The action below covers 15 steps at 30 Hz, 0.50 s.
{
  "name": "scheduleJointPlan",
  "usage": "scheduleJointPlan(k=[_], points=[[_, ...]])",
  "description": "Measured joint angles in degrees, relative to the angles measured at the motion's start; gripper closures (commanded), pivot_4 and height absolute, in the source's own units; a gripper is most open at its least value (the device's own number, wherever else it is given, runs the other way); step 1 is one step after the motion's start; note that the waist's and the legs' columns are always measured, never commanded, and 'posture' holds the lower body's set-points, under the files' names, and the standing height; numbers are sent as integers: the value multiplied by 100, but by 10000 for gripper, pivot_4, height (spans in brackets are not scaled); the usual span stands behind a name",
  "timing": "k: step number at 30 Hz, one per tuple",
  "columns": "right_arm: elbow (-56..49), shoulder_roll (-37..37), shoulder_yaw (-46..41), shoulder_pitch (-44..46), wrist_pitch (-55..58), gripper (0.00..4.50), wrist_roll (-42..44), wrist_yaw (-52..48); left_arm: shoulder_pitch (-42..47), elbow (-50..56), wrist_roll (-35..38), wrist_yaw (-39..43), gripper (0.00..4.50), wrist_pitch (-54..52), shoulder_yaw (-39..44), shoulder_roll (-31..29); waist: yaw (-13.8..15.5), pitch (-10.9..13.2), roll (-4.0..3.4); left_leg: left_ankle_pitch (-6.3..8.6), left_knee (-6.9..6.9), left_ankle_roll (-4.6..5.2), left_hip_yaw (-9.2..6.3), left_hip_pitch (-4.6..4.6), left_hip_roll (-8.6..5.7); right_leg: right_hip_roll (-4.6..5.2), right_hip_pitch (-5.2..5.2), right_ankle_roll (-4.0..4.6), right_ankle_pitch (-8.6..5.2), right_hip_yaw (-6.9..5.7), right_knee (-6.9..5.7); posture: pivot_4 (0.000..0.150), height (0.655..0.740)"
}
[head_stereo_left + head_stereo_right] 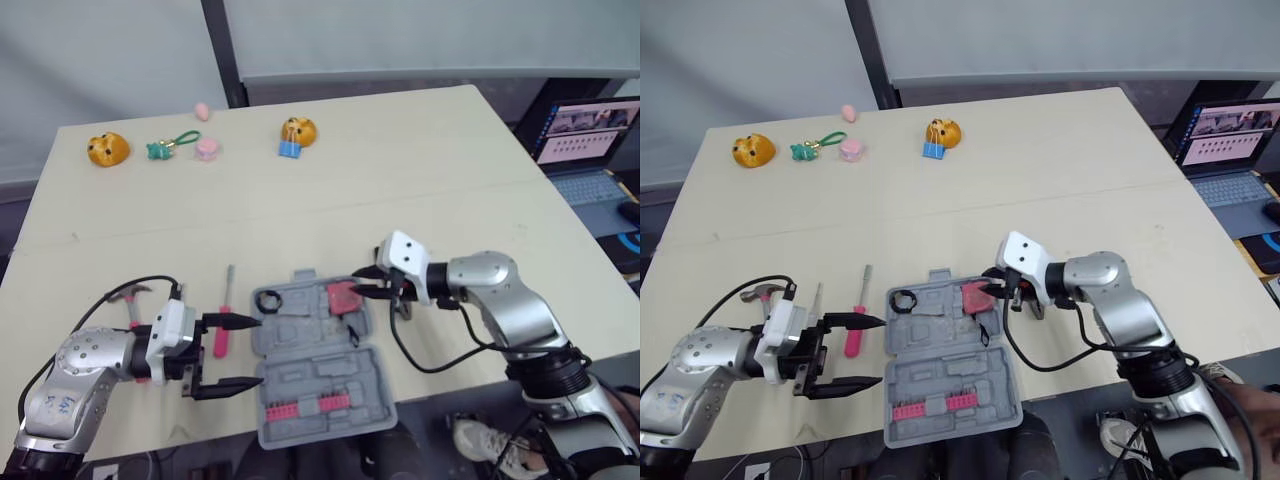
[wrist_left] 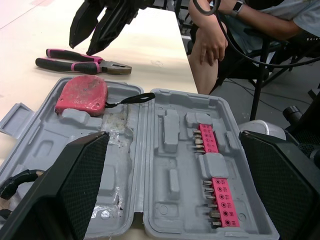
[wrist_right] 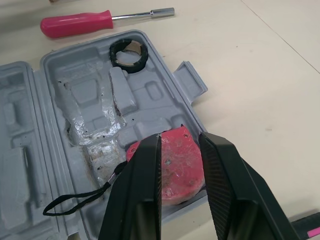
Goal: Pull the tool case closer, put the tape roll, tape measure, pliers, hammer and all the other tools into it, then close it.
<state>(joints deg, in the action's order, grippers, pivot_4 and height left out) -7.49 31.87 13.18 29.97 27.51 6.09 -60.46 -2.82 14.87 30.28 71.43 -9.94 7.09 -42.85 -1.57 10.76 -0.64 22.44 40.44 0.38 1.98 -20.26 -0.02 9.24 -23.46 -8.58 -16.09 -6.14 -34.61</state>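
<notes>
Peering past the left forearm, we find the hammer (image 1: 130,297) half hidden, head and a stub of shaft showing. The pliers (image 2: 80,61) lie on the table just beyond the tool case (image 1: 310,372), on its right, mostly masked by the right gripper (image 1: 368,281) in the head views. That gripper hovers over the red tape measure (image 1: 341,296), fingers narrowly parted and holding nothing; whether they touch it we cannot tell. The tape measure sits in the open case's far right corner, the black tape roll (image 1: 268,300) in its far left. The left gripper (image 1: 232,355) is spread wide beside the case's left edge, near the pink screwdriver (image 1: 223,330). The pale wooden table (image 1: 420,190) carries small toys (image 1: 108,149) along its far side; grey panels stand behind, a laptop (image 1: 590,140) is cut off at right, and a seated person (image 2: 220,40) appears partly.
</notes>
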Motion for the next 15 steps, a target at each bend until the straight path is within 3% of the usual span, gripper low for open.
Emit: scheduleJointPlan(k=[15], points=[[1394,-378,1,-162,-1138,32321,50,98,-56,39,0,-6,0,-103,86,-103,-5,0,0,0,0,0,1,2,0,0,2,0,0,0,-1,1500,7400]])
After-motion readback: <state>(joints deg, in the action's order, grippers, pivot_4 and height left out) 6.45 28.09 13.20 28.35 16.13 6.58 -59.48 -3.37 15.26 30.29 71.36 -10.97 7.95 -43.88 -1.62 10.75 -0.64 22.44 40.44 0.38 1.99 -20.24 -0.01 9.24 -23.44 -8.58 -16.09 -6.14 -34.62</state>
